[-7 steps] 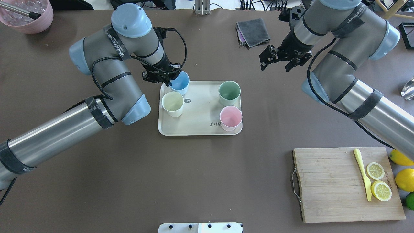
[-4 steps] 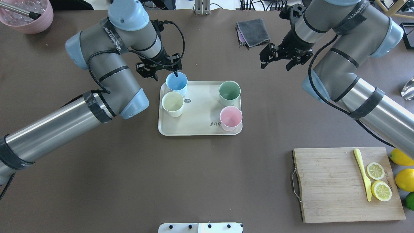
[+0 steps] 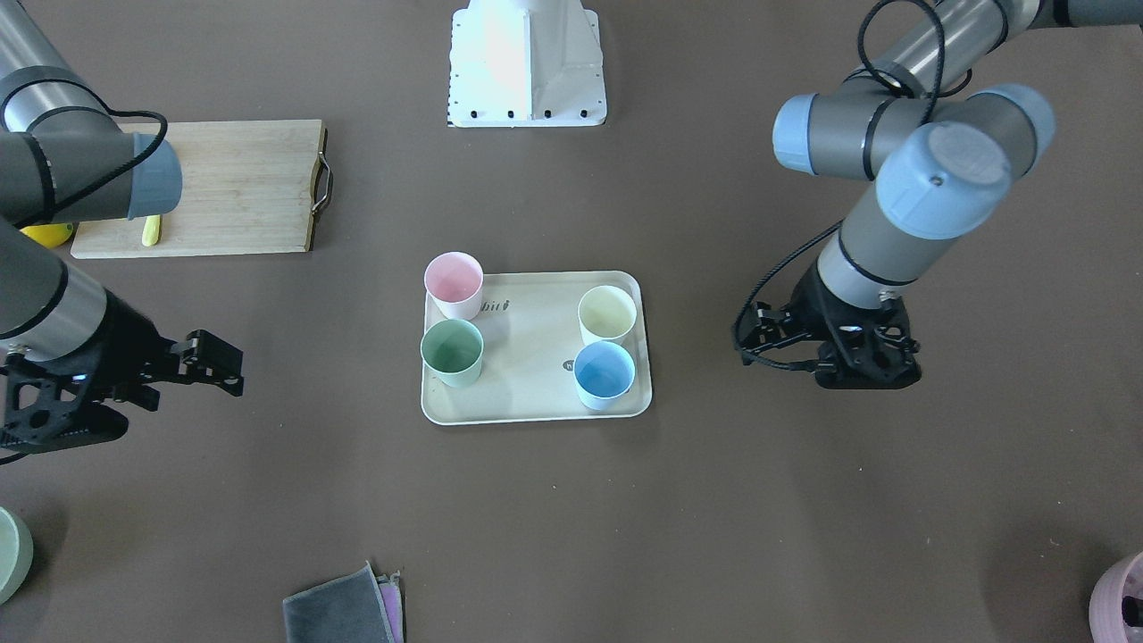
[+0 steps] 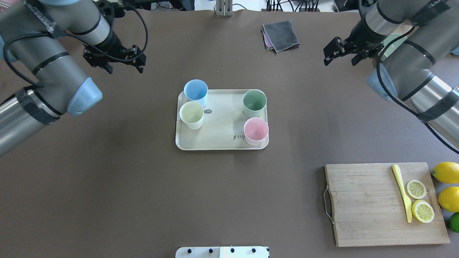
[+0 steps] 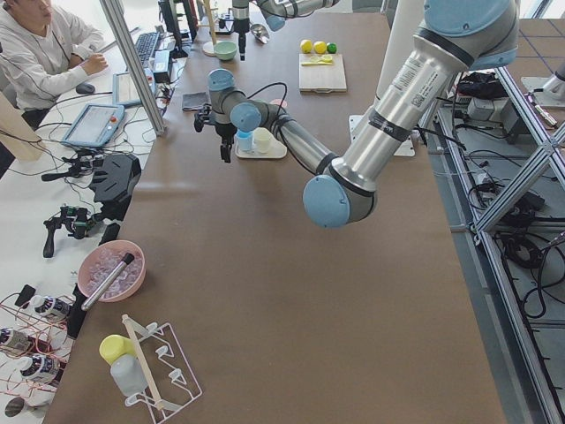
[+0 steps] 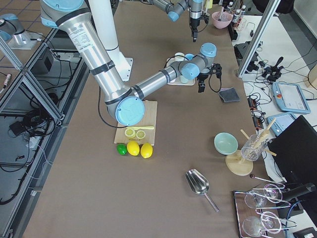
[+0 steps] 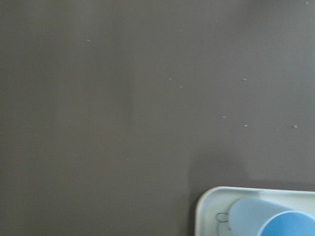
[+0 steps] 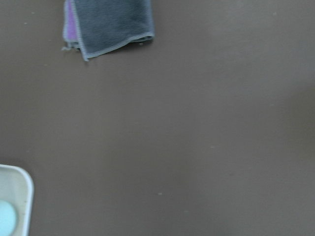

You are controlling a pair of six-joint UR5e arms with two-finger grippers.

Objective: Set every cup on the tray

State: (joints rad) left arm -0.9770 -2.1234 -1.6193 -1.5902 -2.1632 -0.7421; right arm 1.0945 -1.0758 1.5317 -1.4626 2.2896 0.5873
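I see all four cups upright on the flat cream-beige rectangular tray (image 4: pixel 222 123) mid-table (image 4: pixel 143 197): light blue tumbler (image 4: pixel 195 89) far left, cream-white tumbler (image 4: pixel 191 113) just nearer, sage green tumbler (image 4: pixel 254 101) far right, pastel pink tumbler (image 4: pixel 256 129) near right. The left end effector (image 4: pixel 124 68) hangs spread and empty beyond the tray's far-left corner. The right end effector (image 4: pixel 339 61) is likewise spread, well off to the far right.

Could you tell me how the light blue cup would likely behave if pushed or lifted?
The blue cup looks empty and thin-walled, so probably light. Its base is narrower than its rim, so a high push may tip it. Standing at a corner of the tray, it may catch on its raised rim.
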